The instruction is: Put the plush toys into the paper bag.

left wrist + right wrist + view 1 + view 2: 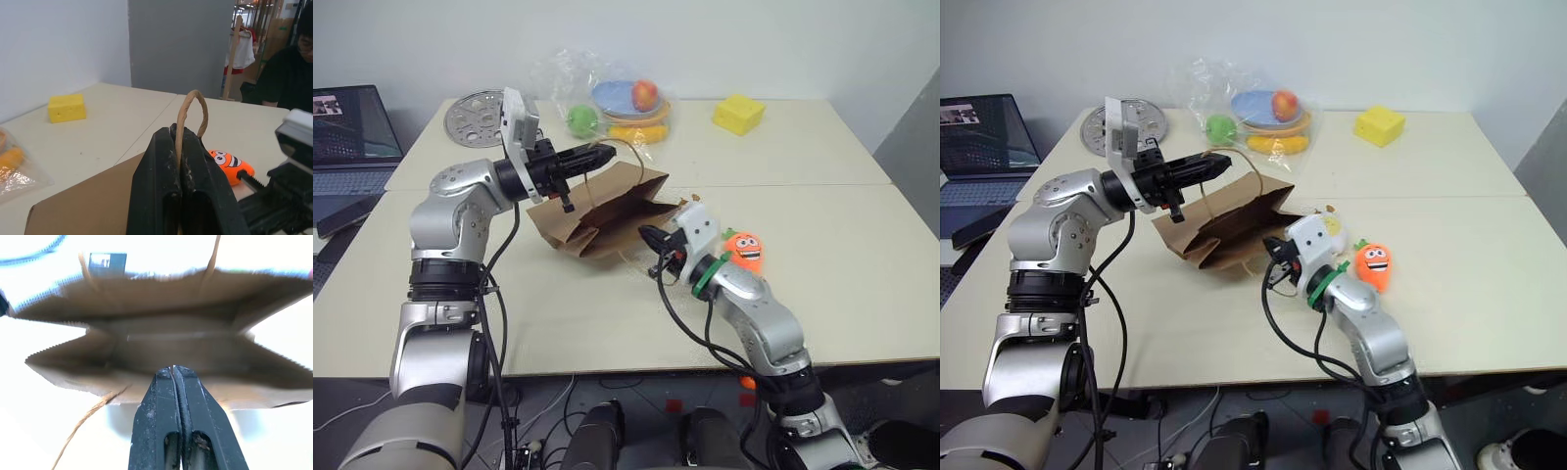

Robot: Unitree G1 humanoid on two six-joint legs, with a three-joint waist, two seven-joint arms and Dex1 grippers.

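The brown paper bag (pixel 597 211) lies on its side mid-table, its open mouth (pixel 171 333) facing my right gripper. My left gripper (pixel 607 154) hovers above the bag, shut on one beige loop handle (pixel 193 105) and holding it up. Just in front of the mouth, my right gripper (pixel 646 235) is shut with nothing between its fingers. The second handle (pixel 88 416) trails loose on the table. The orange carrot plush (pixel 744 251) lies to the right of my right wrist. A white plush with yellow (pixel 1334 221) peeks out behind that wrist, mostly hidden.
A clear plastic bag of fruit and plates (pixel 617 103) sits at the back, with a yellow foam block (pixel 738 115) to its right and a round metal disc (pixel 475 117) to its left. A laptop (pixel 347 127) stands far left. A person (pixel 288 63) sits beyond the table.
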